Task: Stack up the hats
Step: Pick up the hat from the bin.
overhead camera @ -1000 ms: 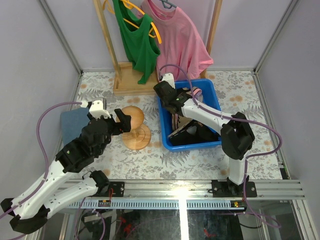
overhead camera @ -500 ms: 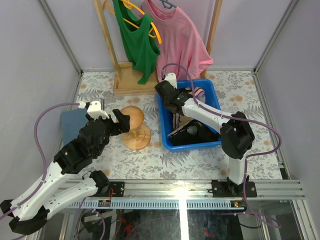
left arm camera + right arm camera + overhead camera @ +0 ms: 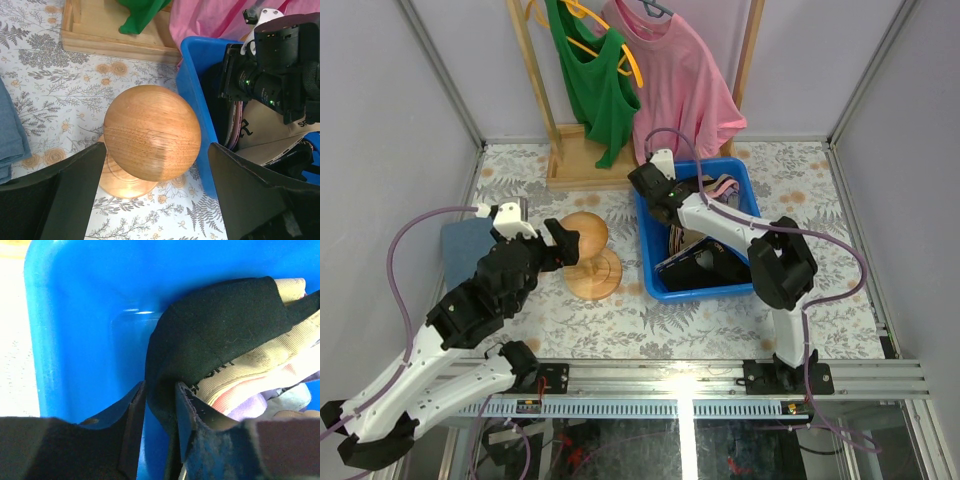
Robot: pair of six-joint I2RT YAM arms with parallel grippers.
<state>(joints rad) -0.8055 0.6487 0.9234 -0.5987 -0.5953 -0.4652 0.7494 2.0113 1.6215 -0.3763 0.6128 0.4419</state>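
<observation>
Left gripper: the left gripper [image 3: 552, 243] hangs above the table [image 3: 720, 322] with its jaws spread wide and nothing between them. In the left wrist view the left gripper [image 3: 156, 147] has one finger on each side of the ball, and we see no contact.
Right gripper: the right gripper [image 3: 667, 208] reaches down into the far left corner of the blue bin [image 3: 741, 176]. In the right wrist view the right gripper [image 3: 160, 390] is closing on a fold of the black cap [image 3: 220, 335], close to the bin wall [image 3: 75, 340].
Hats: they lie piled together inside the bin. Under the black cap we see a tan cap [image 3: 260, 360] of ribbed cloth, then a pink edge [image 3: 235, 389] and lavender cloth [image 3: 250, 405]. From above the pile is dark and tangled, and we cannot separate the caps there.
Wooden knob stand: the wooden knob stand [image 3: 588, 250] is upright on the table, just beside the left wall of the bin [image 3: 192, 90]. Its round top [image 3: 150, 132] is bare.
Blue cloth: a folded blue-grey cloth [image 3: 465, 245] lies at the left edge of the table. We cannot tell what it is.
Background: a green tank top [image 3: 595, 80] and a pink T-shirt [image 3: 680, 85] hang on a wooden rack [image 3: 578, 166] behind the bin.
</observation>
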